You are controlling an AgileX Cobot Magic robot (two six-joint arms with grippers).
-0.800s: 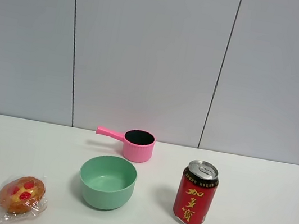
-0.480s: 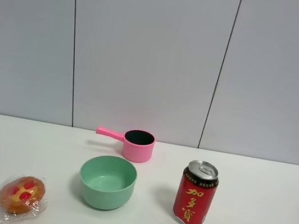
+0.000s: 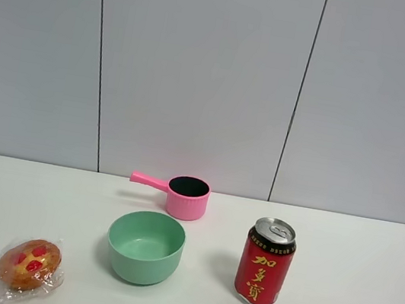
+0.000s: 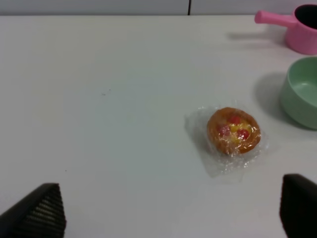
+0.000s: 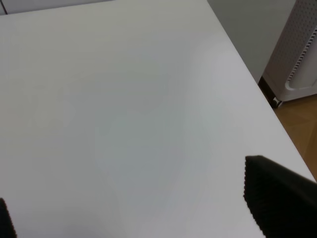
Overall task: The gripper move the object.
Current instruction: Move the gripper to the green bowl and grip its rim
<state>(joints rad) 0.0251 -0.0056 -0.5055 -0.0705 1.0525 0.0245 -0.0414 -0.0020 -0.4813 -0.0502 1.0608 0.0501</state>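
Observation:
The mint-green bowl (image 3: 144,248) stands upright and empty on the white table, between a wrapped pastry and a red can. Its edge shows in the left wrist view (image 4: 301,94). Neither arm appears in the exterior high view. My left gripper (image 4: 166,218) is open and empty; its black fingertips (image 4: 34,215) are spread wide over bare table, and the bowl lies well off beyond the pastry. My right gripper (image 5: 141,213) is open and empty over bare table near the table's right edge, with the bowl out of its view.
A pink handled pot (image 3: 185,196) sits behind the bowl. A red can (image 3: 266,262) stands to its right. A plastic-wrapped pastry (image 3: 29,265) lies at the front left. The table edge (image 5: 247,69) drops to a wooden floor, where a white perforated unit (image 5: 302,54) stands.

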